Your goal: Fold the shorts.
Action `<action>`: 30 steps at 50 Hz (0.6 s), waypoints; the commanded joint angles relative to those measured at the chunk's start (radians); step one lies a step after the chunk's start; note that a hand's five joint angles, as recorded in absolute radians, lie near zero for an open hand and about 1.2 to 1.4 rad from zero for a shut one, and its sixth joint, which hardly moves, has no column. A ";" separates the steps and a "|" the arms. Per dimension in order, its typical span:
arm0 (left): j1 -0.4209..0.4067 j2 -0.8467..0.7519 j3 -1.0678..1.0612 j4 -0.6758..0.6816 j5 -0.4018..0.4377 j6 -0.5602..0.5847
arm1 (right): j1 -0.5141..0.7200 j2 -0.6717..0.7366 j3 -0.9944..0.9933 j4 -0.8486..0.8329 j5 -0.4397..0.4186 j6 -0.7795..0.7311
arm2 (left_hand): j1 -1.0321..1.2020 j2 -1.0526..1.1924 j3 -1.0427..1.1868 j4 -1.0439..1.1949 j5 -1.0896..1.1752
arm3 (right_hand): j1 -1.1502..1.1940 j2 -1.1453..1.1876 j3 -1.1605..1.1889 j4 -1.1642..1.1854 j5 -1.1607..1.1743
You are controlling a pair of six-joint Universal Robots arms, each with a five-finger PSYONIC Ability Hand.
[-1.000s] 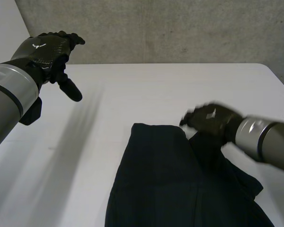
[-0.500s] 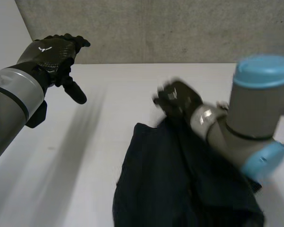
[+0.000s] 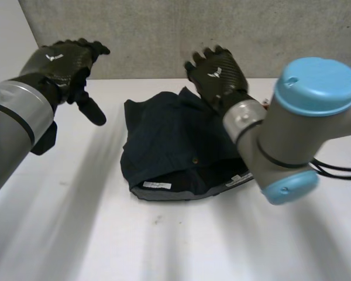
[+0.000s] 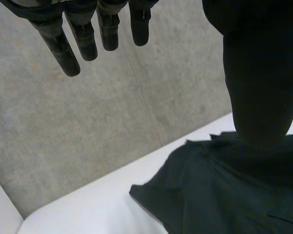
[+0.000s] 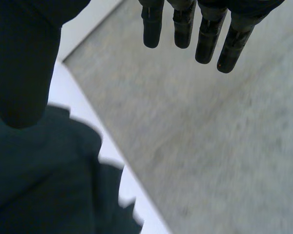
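Two hands hang above the worktop (image 3: 164, 246) in the head view, and neither seems to touch the shorts (image 3: 175, 140). The shorts are a dark doubled-over bundle lying mid-worktop, its longer side running across and its labelled waistband edge toward the camera. The right hand (image 3: 217, 75) hovers over the bundle's far right corner, spread and holding nothing. The left hand (image 3: 58, 67) is raised well apart to the shorts' left, loose and empty. By my reading, the right hand is nearer for the next fold.

From the left wrist, the straight, parted fingers (image 4: 85, 36) aim at the wall (image 4: 63, 146), and the shorts lie beyond the thumb (image 4: 259, 97).

From the right wrist, the fingers (image 5: 205, 34) are likewise straight and apart, with the cloth beneath thumb and palm.
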 commanded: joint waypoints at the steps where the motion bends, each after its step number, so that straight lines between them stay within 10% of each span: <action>1: 0.000 -0.129 -0.007 0.004 -0.001 0.086 | -0.109 -0.089 0.196 0.206 0.013 0.024 | 0.028 0.017 0.021 0.004 -0.011 | -0.023 -0.039 -0.037 -0.057 -0.061; 30: -0.043 -0.583 0.002 0.200 0.003 0.288 | -0.216 -0.143 0.593 0.008 -0.079 0.024 | 0.224 0.213 0.217 0.201 0.186 | -0.023 -0.039 -0.037 -0.057 -0.061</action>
